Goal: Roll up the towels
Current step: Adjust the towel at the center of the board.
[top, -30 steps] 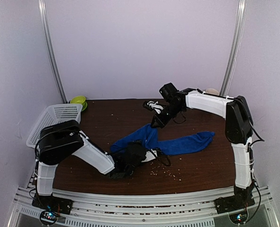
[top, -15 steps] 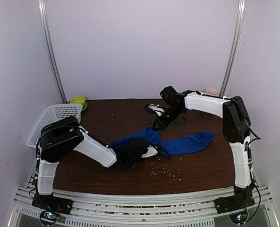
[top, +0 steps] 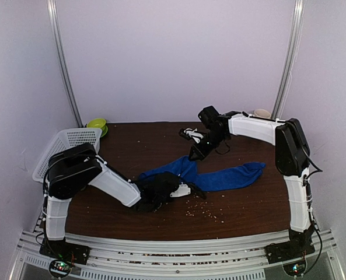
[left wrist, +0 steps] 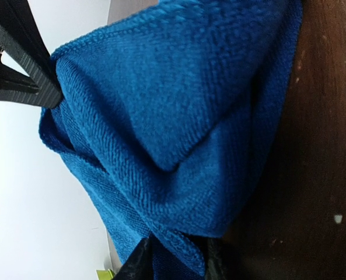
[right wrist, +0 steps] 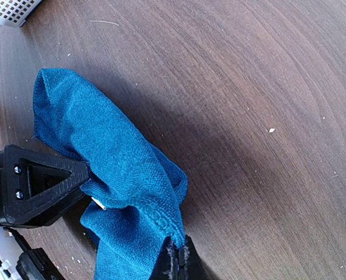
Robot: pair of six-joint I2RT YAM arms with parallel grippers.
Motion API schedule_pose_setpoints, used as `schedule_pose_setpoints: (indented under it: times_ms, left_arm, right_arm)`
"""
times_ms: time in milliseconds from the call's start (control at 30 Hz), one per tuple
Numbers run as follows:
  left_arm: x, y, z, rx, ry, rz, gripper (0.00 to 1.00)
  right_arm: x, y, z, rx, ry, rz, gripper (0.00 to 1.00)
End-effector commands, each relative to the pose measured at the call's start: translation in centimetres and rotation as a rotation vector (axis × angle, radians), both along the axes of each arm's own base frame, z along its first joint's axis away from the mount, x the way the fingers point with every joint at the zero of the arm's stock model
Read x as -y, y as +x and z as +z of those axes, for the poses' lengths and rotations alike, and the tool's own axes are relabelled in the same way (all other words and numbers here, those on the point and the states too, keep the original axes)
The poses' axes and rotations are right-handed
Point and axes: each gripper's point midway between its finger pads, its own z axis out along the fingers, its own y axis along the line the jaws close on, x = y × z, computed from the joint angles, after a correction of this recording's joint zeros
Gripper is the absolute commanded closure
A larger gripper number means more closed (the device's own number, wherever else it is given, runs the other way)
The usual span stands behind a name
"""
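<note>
A royal blue towel [top: 231, 175] lies stretched across the middle of the brown table [top: 132, 146]. Its left part is bunched and raised. My right gripper [top: 194, 154] hangs over that raised part, and in the right wrist view it [right wrist: 177, 256] is shut on the towel's [right wrist: 114, 151] stitched hem. My left gripper [top: 184, 189] lies low at the towel's near left end. In the left wrist view a fold of the towel [left wrist: 178, 105] fills the gap between its fingers, so the left gripper [left wrist: 175, 262] is part open, still closing on it.
A white mesh basket [top: 67, 146] sits at the table's left edge with a green bowl [top: 97, 124] behind it. A pale cup [top: 262, 112] stands at the back right. Crumbs [top: 202, 213] are scattered near the front edge.
My left gripper has partly closed around the towel's near fold and shifted slightly left. My right gripper sank a little with the hem, then held still.
</note>
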Motion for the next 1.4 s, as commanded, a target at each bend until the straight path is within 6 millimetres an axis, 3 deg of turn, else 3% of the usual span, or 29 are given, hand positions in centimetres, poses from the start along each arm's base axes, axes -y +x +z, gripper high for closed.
schedule_pose_setpoints:
  times_ms: [0,133,333,400,500,533,800,1133,1367]
  left_arm:
    - [-2.0,-1.9,-3.6,-0.121,0.083,-0.051,0.67]
    - [-1.4,-2.1,-2.2,-0.170,-0.018,-0.078,0.80]
    - [-1.0,-1.9,-1.7,-0.223,-0.084,-0.090,0.81]
    - [-1.0,-2.1,-2.0,-0.242,-0.073,-0.098,0.73]
    - [-1.1,-2.3,-2.3,-0.254,-0.063,-0.106,0.50]
    - [-1.1,-2.3,-2.5,-0.253,-0.057,-0.104,0.46]
    - [-1.6,-1.9,-4.2,-0.238,0.003,-0.078,0.44]
    - [-1.3,-2.4,-4.0,-0.074,0.059,-0.083,0.44]
    - [-0.9,-3.0,-4.0,-0.062,0.066,-0.105,0.50]
  right_arm:
    - [0.1,0.6,0.3,0.000,0.009,-0.007,1.00]
    - [0.1,0.5,0.1,-0.005,0.006,-0.005,1.00]
    - [0.1,0.3,0.2,-0.011,0.008,0.003,1.00]
    - [0.1,0.3,0.3,-0.011,0.009,0.004,1.00]
    - [0.1,0.4,0.4,-0.009,0.010,0.003,1.00]
    - [0.1,0.3,0.4,-0.009,0.010,0.005,1.00]
    - [0.1,0.3,0.4,-0.010,0.010,0.004,1.00]
    - [0.1,0.4,0.1,-0.015,0.006,0.001,0.99]
    - [0.1,0.3,0.0,-0.017,0.005,0.000,0.99]
